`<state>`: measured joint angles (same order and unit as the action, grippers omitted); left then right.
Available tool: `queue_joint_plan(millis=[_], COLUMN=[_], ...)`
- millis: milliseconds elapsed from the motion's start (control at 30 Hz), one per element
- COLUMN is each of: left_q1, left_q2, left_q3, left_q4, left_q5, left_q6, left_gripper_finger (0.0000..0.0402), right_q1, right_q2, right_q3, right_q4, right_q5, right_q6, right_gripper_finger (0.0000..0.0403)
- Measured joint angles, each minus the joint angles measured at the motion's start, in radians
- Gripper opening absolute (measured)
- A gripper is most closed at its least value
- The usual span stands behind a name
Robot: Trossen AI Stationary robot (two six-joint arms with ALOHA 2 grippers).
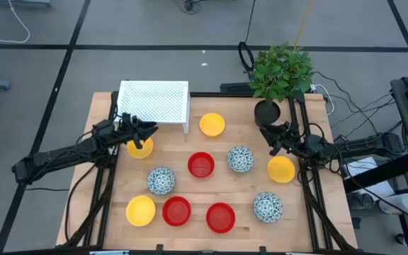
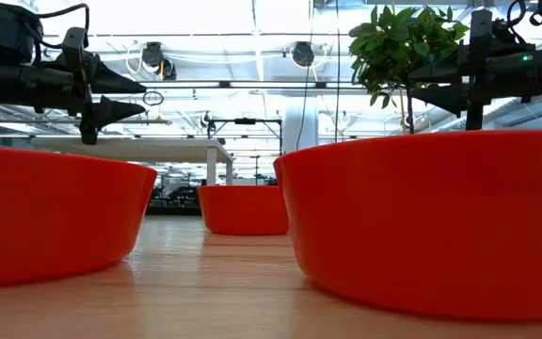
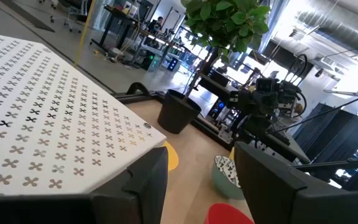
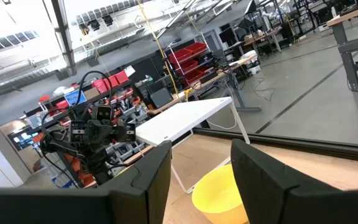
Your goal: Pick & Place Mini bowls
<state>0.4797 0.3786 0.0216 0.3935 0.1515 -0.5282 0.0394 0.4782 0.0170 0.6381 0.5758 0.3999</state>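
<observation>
Under left gripper (image 1: pixel 149 130): yellow bowl (image 1: pixel 139 147), untouched.
Left fingers: apart, empty.
Right gripper (image 1: pixel 270 139): fingers apart, empty, beside plant pot (image 1: pixel 265 112).

A wooden table (image 1: pixel 331 205) carries ten mini bowls (image 1: pixel 201 165), a white perforated rack (image 1: pixel 154 100) and a potted plant (image 1: pixel 268 112)

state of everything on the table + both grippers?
left gripper: open, empty, above a yellow bowl by the rack
right gripper: open, empty, near the plant pot
yellow bowls: four, upright, empty
red bowls: three, upright, empty
speckled bowls: three, upright
white rack: standing, nothing on it
plant pot: upright
</observation>
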Motion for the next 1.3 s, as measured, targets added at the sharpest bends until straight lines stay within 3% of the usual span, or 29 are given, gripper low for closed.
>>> queue_joint_plan(millis=[1300], left_q1=[0.000], left_q2=[0.000], left_q3=[0.000], left_q4=[0.000], left_q5=[0.000], left_q6=[0.000], left_gripper_finger=[0.0186], right_q1=[0.000], right_q2=[0.000], right_q3=[0.000], right_q4=[0.000], right_q5=[-0.004], right_q6=[0.077], right_gripper_finger=[0.0155])
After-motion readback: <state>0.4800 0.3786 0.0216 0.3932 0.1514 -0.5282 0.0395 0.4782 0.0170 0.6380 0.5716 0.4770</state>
